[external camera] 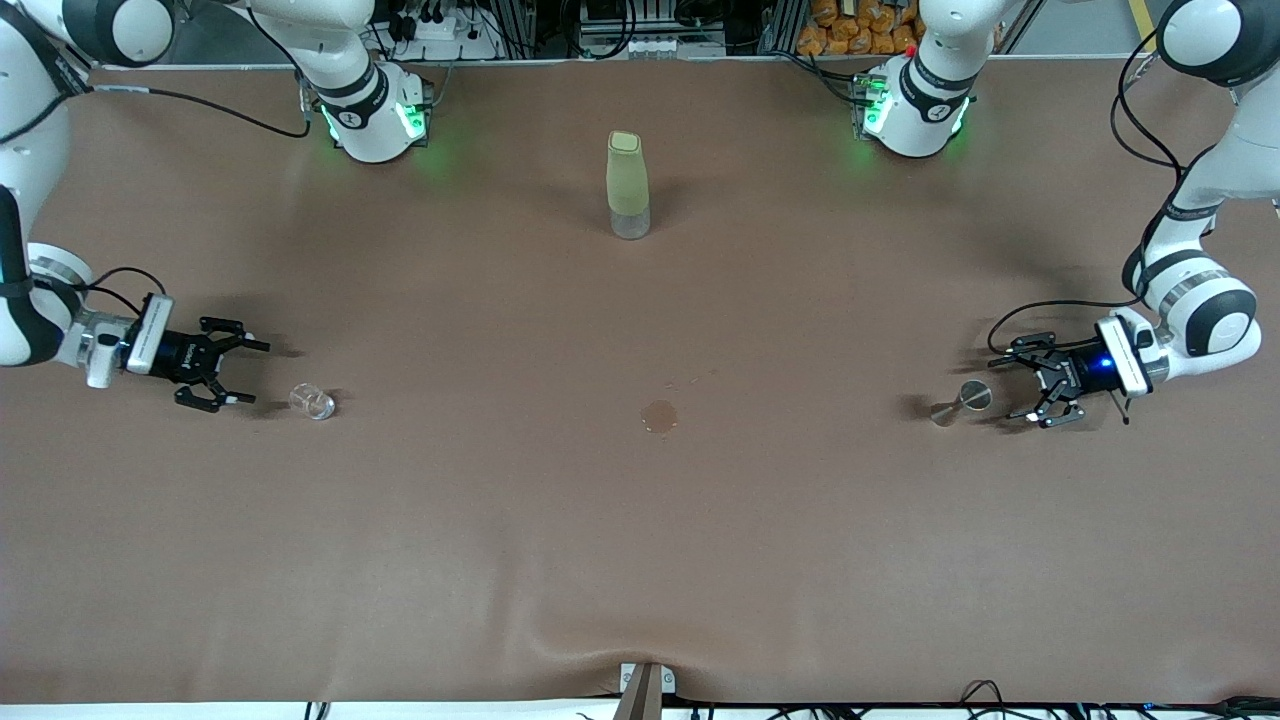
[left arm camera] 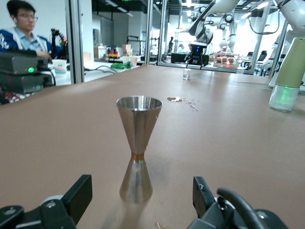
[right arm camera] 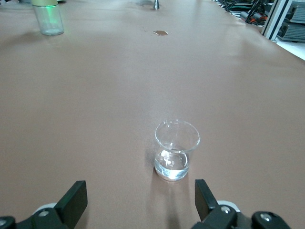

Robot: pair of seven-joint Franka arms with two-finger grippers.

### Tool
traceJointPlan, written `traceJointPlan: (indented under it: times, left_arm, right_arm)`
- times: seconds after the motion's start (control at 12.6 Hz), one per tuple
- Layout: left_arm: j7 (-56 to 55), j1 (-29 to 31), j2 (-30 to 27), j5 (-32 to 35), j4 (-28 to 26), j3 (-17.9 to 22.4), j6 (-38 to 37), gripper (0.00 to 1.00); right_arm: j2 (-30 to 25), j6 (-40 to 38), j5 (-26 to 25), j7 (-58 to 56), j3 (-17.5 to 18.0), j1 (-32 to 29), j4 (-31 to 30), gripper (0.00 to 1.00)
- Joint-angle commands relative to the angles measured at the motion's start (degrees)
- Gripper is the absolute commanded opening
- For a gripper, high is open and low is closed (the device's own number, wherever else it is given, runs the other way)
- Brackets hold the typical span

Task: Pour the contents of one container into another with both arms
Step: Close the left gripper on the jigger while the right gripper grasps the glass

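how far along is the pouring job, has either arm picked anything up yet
Nothing is done yet. The glass cup and the steel jigger both stand on the table, unheld. In hand: the right gripper is open just short of the cup, and the left gripper is open beside the jigger. Grasping, lifting and pouring remain.
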Motion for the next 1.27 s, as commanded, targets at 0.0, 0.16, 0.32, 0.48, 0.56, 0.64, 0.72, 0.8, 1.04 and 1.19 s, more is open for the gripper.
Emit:
traceJointPlan:
  times: [0.0,0.16,0.32,0.48,0.56,0.64,0.72,0.8,1.04,1.19]
  left_arm:
    - [3.58,-0.58,5.04,-1.52,5.19,-1.93,-1.35,0.94]
    - [6.04,-1.63,6.54,-1.52,6.79,-1.94,-1.36,0.9]
    - [5.79,-2.68,6.81,-1.44,6.79,-1.94,-1.44,0.82]
    - [6.31,-3.74,6.81,-1.44,6.79,-1.94,-1.53,0.8]
    - [6.4,-3.75,6.81,-1.26,6.7,-1.94,-1.53,0.79]
    - [6.4,-3.66,6.81,-1.17,6.79,-1.94,-1.53,0.78]
    - [6.4,-3.66,6.72,-1.09,6.79,-1.94,-1.53,0.75]
    - [6.4,-3.66,6.72,-1.08,6.79,-1.94,-1.53,0.74]
    - [6.4,-3.48,6.72,-1.08,6.88,-1.94,-1.7,0.64]
    - [6.4,-3.57,6.72,-1.17,6.79,-1.94,-2.06,0.63]
  right_arm:
    - [3.49,-1.76,4.22,-10.37,-0.12,-0.43,0.98,1.0]
    - [5.95,-3.25,8.25,-15.02,-0.12,-0.26,0.98,1.0]
    - [8.06,-4.92,11.51,-17.4,-0.12,0.27,1.06,1.0]
    - [9.55,-6.24,15.46,-20.39,-0.03,0.27,0.98,1.0]
    - [10.78,-7.12,16.79,-21.1,0.05,0.27,1.06,1.0]
    - [11.66,-8.43,18.1,-21.19,0.05,0.27,1.06,1.0]
    - [12.54,-10.36,19.68,-21.28,0.05,0.27,1.06,1.0]
    - [12.9,-11.86,20.31,-21.8,0.05,-0.08,1.06,1.0]
    - [14.21,-13.1,22.95,-24.44,0.05,-0.78,1.06,1.0]
    - [14.83,-13.1,24.7,-26.28,0.14,-0.78,0.98,1.0]
